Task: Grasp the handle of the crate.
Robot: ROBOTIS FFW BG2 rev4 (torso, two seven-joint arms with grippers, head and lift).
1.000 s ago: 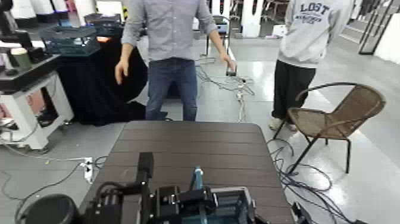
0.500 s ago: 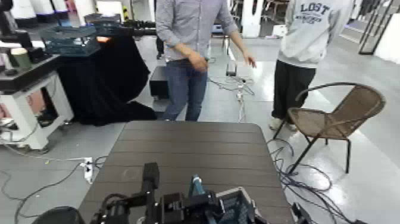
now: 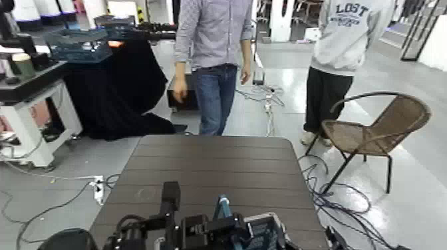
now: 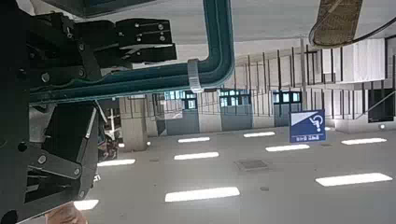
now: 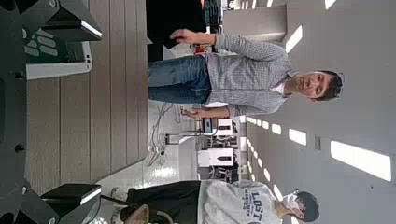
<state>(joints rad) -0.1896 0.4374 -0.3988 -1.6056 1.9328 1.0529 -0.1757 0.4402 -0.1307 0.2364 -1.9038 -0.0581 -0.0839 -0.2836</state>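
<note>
The left gripper (image 4: 140, 58) is shut beside the teal handle (image 4: 220, 47) above the crate (image 3: 266, 233), at the table's (image 3: 206, 166) near edge. The right gripper (image 5: 42, 112) is waiting open. The bail should seat deep between both fingers.

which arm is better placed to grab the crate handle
left. the left gripper is right beside the handle over the crate. the right gripper is open and looks out over the table, with no handle in its view

Dark slatted table (image 3: 213, 166), blue crate (image 3: 266, 233) at its near edge
</note>
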